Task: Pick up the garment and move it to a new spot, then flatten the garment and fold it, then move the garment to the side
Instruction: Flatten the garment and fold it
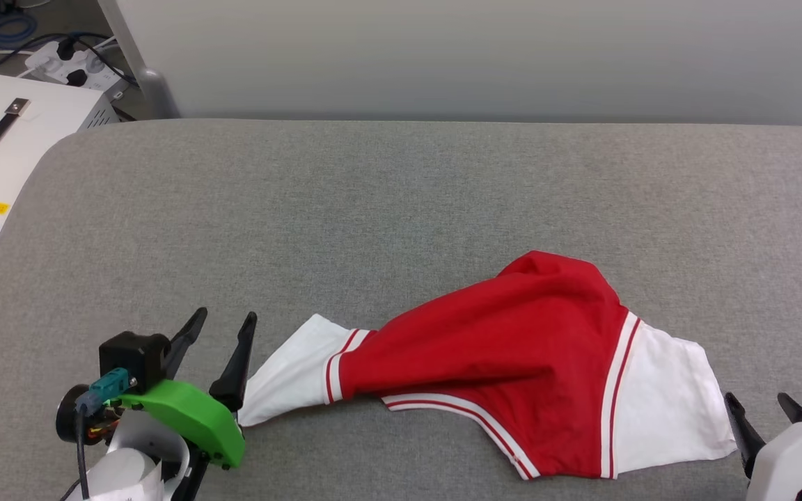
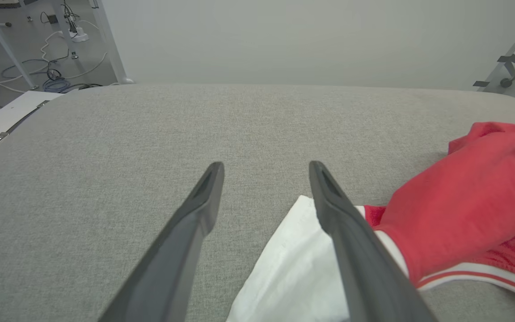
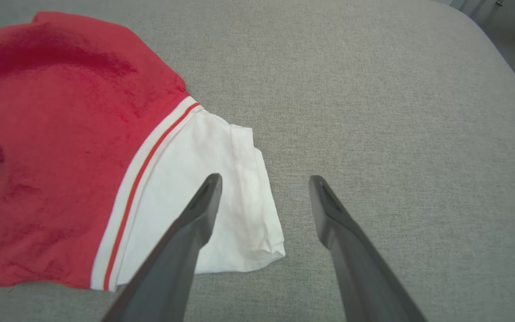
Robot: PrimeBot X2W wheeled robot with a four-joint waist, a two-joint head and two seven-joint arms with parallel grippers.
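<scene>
The garment [image 1: 505, 355] lies bunched on the grey padded table, red in the middle with a white sleeve at each end and red-white striped trim. My left gripper [image 1: 225, 323] stands open at the lower left, just beside the left white sleeve [image 2: 293, 264], with nothing between its fingers [image 2: 351, 232]. At the lower right my right gripper [image 1: 759, 400] is open too, close to the right white sleeve [image 3: 221, 197]. The garment's red body [image 3: 61, 134] has a raised hump at its far side. Its lettering is hidden.
The grey padded table [image 1: 401, 195] stretches wide beyond and left of the garment. A white box with a black handle [image 1: 4, 139] sits off the table's left edge, with a power strip and cables [image 1: 74, 59] on the floor behind it. A pale wall stands behind the table.
</scene>
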